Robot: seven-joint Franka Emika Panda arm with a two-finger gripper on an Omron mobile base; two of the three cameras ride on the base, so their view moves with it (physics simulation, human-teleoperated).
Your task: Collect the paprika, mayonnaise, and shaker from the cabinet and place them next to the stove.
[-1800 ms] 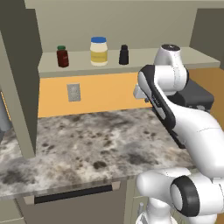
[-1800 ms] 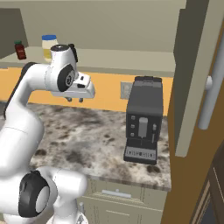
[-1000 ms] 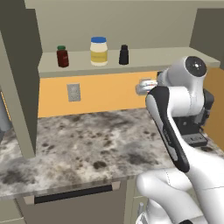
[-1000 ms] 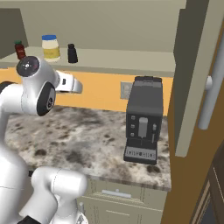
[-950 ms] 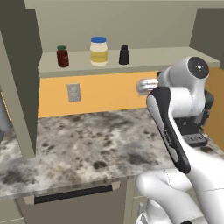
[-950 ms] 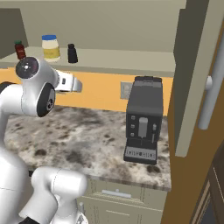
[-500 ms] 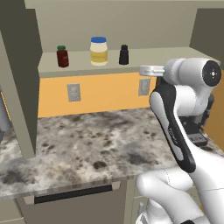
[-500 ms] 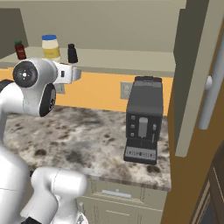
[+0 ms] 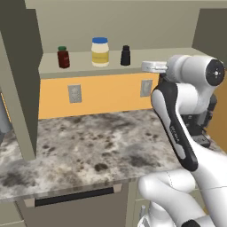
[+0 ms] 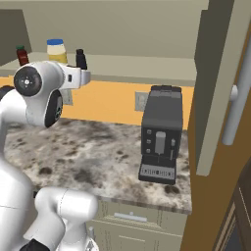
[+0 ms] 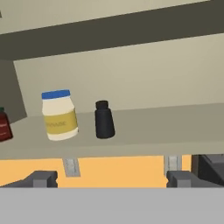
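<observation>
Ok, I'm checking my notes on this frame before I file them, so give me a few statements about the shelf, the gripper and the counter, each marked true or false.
1. The mayonnaise stands between the paprika and the shaker on the cabinet shelf. True.
2. The gripper is shut on the shaker. False: its jaws stand open and hold nothing.
3. A black coffee machine stands on the granite counter. True.
4. The paprika already sits on the counter. False: it is on the shelf.
5. The mayonnaise has a green lid. False: its lid is blue.
</observation>
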